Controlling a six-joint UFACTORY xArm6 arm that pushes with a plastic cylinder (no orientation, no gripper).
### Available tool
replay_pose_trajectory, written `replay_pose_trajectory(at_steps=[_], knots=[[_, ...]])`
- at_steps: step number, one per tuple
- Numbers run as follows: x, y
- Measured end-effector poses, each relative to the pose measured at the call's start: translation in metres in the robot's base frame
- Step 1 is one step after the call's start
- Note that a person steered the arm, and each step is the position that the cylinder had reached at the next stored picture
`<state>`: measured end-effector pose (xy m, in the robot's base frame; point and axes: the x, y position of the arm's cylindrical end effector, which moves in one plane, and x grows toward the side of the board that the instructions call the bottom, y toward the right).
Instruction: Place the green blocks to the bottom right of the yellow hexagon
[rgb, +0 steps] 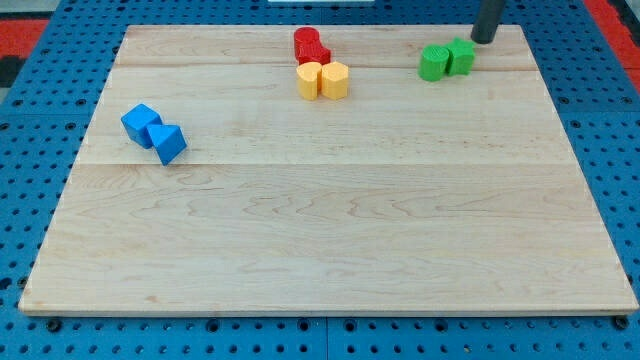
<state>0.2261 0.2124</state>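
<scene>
My tip (483, 40) sits just right of and beyond the two green blocks (446, 60). They lie right of the yellow blocks (322, 80). There is no gripper, only a rod.

Two green blocks (446, 59) are set touching near the board's (330, 240) top right, with the tip (483, 40) just above them. Two yellow blocks (322, 80) are placed at top centre, red blocks (311, 46) directly above. Two blue blocks (154, 132) are found at the left.
</scene>
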Motion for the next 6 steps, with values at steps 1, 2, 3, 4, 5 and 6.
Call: replay_pose_trajectory(at_steps=[1, 2, 3, 4, 5, 6], knots=[[0.026, -0.022], [0.047, -0.039], [0.065, -0.062], [0.072, -0.094], [0.075, -0.128], [0.095, -0.151]])
